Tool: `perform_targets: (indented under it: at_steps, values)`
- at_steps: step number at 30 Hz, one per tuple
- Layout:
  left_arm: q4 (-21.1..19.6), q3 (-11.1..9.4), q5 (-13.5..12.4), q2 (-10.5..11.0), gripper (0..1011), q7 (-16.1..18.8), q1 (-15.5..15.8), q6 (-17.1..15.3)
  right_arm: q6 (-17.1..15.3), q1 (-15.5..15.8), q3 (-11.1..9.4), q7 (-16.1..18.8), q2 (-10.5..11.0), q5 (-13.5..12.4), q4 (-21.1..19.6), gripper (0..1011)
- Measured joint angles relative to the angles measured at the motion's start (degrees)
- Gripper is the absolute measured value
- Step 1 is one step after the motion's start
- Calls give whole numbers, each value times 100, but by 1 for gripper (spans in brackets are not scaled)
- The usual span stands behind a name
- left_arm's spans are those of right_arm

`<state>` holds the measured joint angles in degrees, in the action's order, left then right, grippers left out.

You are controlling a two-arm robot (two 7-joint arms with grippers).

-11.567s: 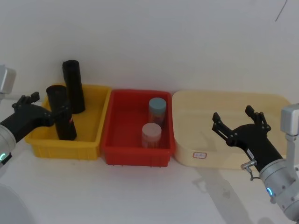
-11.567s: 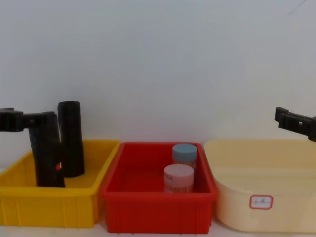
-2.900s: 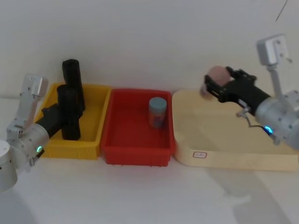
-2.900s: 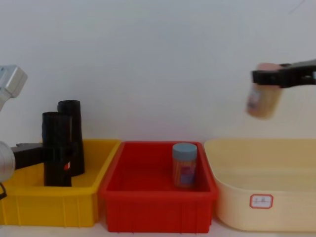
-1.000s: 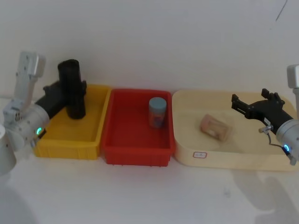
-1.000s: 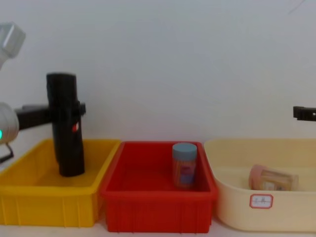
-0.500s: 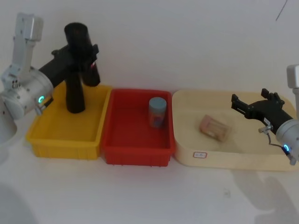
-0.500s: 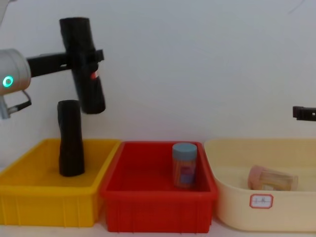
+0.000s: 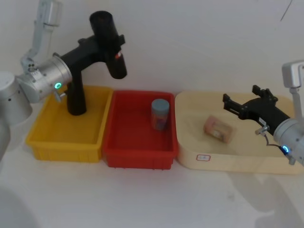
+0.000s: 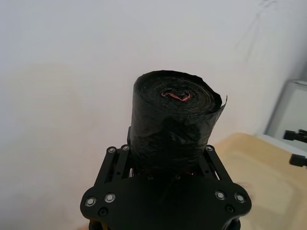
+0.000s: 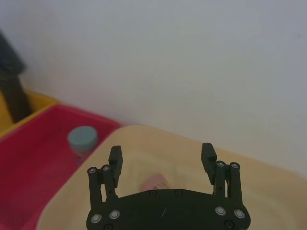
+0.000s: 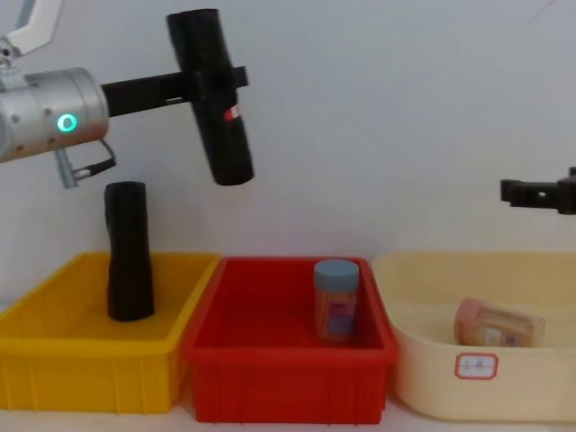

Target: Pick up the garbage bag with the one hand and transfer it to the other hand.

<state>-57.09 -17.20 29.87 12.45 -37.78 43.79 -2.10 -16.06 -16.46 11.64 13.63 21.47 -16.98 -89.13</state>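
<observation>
Left claw [image 9: 108, 43]: clamped on the mid-length of the garbage bag [image 9: 117, 65], leaving both ends exposed, probably so the receiving grip has room. The bag is held tilted, high above where the yellow bin [image 9: 61, 138] meets the red bin [image 9: 137, 154]. Right claw [image 9: 241, 96]: spread wide, empty, over the cream tub [image 9: 237, 162], well apart from the bag.

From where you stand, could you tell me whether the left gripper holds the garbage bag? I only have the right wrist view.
Observer: Yes, the left gripper is shut on the garbage bag, held tilted in the air.
Operator: Is the second roll touching it?
Observer: No, the plain roll stands upright in the yellow bin, below it.
Operator: Is my gripper near it?
Observer: No, the right gripper hangs over the cream tub, with the red bin between them.
</observation>
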Motion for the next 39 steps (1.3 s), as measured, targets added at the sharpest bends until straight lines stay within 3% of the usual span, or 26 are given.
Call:
perform_targets:
  at_steps: [12, 15, 16, 22, 25, 29, 39]
  values:
    - [1467, -351, 161, -449, 487, -1124, 906, 271, 83, 14, 249, 568, 174, -103, -323, 1000]
    - [2063, -444, 196, -640, 487, -1492, 1230, 389, 98, 18, 321, 708, 220, -135, -421, 1000]
    - [2063, -444, 196, -640, 487, -1492, 1230, 389, 102, 22, 355, 772, 239, -153, -471, 1000]
    - [3387, -726, 436, -1021, 487, -2206, 1913, 767, 116, 26, 439, 915, 296, -195, -572, 1001]
    - [3721, -809, 506, -1119, 487, -2377, 2087, 859, 128, 13, 472, 933, 305, -199, -566, 1000]
    - [4217, -925, 603, -1257, 487, -2616, 2340, 993, 148, -84, 543, 876, 264, -155, -400, 1000]
    - [4823, -1072, 728, -1430, 487, -2924, 2653, 1167, 148, -615, 790, 641, -14, 157, 361, 1001]
